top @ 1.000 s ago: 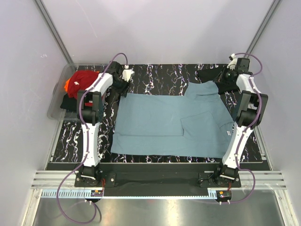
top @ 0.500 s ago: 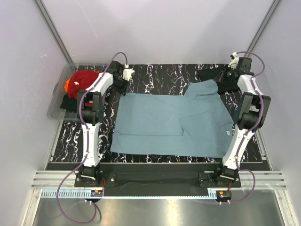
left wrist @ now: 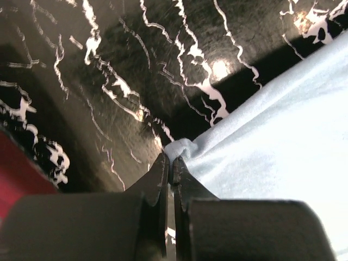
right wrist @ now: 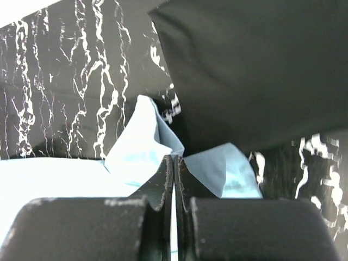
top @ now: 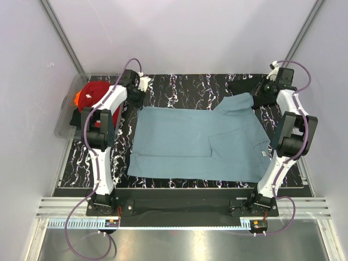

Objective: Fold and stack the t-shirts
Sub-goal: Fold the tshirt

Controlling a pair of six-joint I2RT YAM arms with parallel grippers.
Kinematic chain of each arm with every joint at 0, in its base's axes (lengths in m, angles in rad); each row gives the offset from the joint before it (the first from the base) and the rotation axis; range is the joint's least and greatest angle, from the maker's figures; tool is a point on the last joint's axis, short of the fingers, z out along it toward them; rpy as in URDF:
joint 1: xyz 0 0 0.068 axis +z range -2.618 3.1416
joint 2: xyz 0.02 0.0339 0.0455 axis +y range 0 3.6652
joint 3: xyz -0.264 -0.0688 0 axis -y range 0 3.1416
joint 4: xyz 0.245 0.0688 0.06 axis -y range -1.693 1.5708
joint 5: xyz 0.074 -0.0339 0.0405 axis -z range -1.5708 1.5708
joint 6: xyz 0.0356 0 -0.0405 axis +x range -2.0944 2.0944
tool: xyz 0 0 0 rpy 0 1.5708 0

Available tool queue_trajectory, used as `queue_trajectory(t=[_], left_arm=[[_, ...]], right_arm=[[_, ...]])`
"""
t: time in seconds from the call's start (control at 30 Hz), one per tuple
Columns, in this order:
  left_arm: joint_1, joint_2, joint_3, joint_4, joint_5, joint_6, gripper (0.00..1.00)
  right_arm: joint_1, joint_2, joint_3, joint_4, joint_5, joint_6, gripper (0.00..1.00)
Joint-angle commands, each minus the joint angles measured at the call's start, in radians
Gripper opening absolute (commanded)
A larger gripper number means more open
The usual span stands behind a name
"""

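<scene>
A dusty teal-blue t-shirt [top: 196, 142] lies spread flat across the black marbled table [top: 185, 87]. My left gripper [top: 138, 101] is shut on its far left corner; in the left wrist view that corner [left wrist: 182, 148] is bunched at the tips of the left gripper [left wrist: 172, 161]. My right gripper [top: 255, 98] is shut on the far right corner, which is lifted and folded [right wrist: 142, 141] around the right gripper [right wrist: 173, 159]. A black t-shirt [top: 243, 85] lies folded at the far right, just behind that gripper, and fills the upper right wrist view [right wrist: 255, 70].
A clear plastic tub [top: 68, 111] stands off the table's far left edge, holding red [top: 97, 92], orange [top: 78, 98] and black [top: 79, 118] shirts. Grey walls close in the back and sides. The arm bases are bolted along the near edge.
The left gripper has shut on the teal shirt's far left corner and drawn back slightly. The right gripper, shut throughout, has shifted a little toward the far right with its corner.
</scene>
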Motion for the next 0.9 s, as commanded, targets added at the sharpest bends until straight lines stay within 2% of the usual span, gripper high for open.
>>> queue_trajectory(t=[0.0, 0.4, 0.67, 0.87], left_arm=[[0.002, -0.084, -0.055, 0.088, -0.073, -0.054, 0.0], [0.008, -0.237, -0.268, 0.226, -0.118, -0.157, 0.0], [0.004, -0.346, -0.367, 0.257, -0.055, -0.208, 0.0], [-0.015, -0.401, -0.436, 0.254, -0.049, -0.201, 0.08]], right_arm=[[-0.015, -0.107, -0.049, 0.043, 0.049, 0.039, 0.0], [-0.052, -0.298, -0.236, 0.055, 0.135, 0.114, 0.0], [-0.064, -0.432, -0.348, 0.057, 0.162, 0.157, 0.0], [-0.082, -0.528, -0.439, 0.037, 0.214, 0.218, 0.0]])
